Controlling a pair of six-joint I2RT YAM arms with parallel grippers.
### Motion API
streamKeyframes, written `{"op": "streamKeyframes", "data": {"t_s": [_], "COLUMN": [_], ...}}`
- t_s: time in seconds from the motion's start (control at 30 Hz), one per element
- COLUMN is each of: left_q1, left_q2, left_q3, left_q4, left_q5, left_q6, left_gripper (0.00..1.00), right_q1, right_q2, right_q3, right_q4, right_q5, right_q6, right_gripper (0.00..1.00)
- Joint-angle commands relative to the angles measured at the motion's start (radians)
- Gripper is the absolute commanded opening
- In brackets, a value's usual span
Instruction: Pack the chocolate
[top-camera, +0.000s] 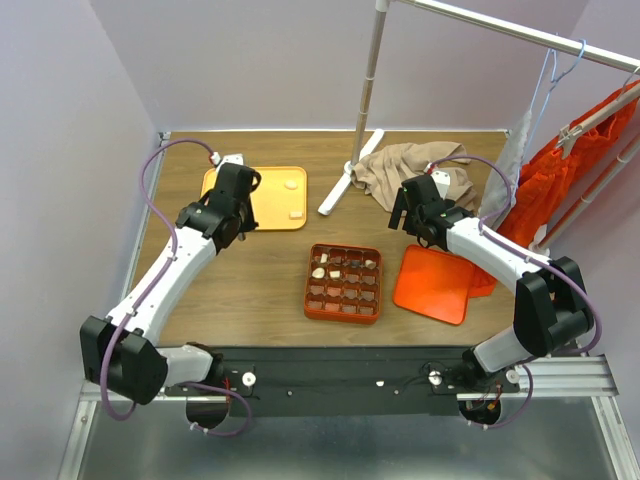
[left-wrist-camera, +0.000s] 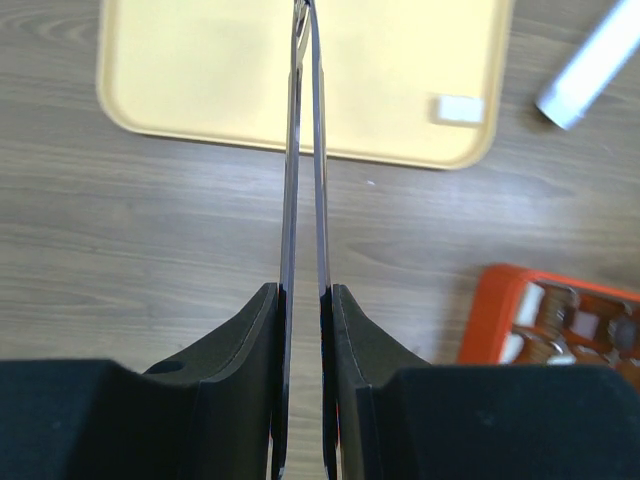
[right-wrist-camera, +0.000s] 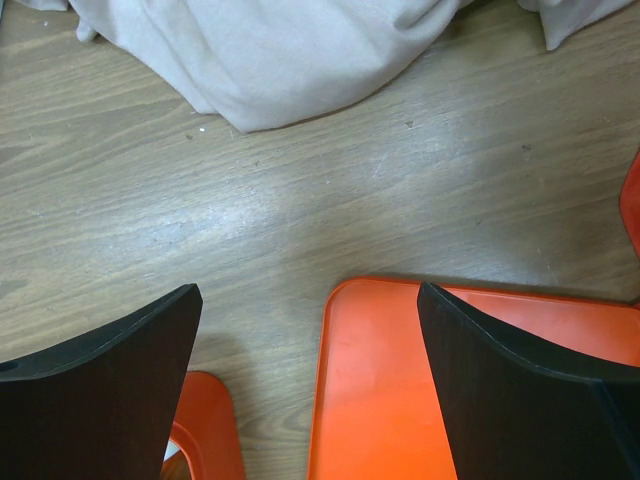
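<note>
Mid-bench (top-camera: 250, 290), nearest: one orange gridded box (top-camera: 343, 300). The chocolate (top-camera: 319, 272) sits in its far two rows only, cream and brown lumps, roughly six, too small to count surely. One flat orange tray (top-camera: 435, 285) just right of the box. Above that tray's far edge, right end effector (right-wrist-camera: 308, 292), spread wide, empty. Opposite side, left end effector (left-wrist-camera: 305, 20), blades pressed together, nothing seen between, over one yellow tray (top-camera: 268, 205) carrying two cream lumps (top-camera: 291, 184). Farthest: one beige cloth (top-camera: 410, 170).
</note>
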Motion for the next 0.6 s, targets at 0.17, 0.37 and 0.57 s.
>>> {"op": "streamKeyframes", "data": {"t_s": [0.17,0.37,0.57], "left_q1": [0.129,0.149,0.169], "left_q2": [0.087,0.136,0.178], "left_q3": [-0.028,-0.009,0.017], "left_q4": [0.096,0.107,0.133], "left_q5": [0.025,-0.042,-0.070], "left_q6": [0.000,0.020,0.030], "left_gripper": [0.30,0.38,0.38], "right_q1": [-0.003,-0.003,-0.003], "right_q2": [-0.014,-0.022,-0.012], "right_q3": [-0.011,-0.016,-0.005], "right_q4": [-0.017,-0.019,-0.019], "right_q5": [-0.003,0.005,0.002], "right_q6": [0.014,0.013,0.007], "right_gripper": [0.98,0.98,0.98]}}
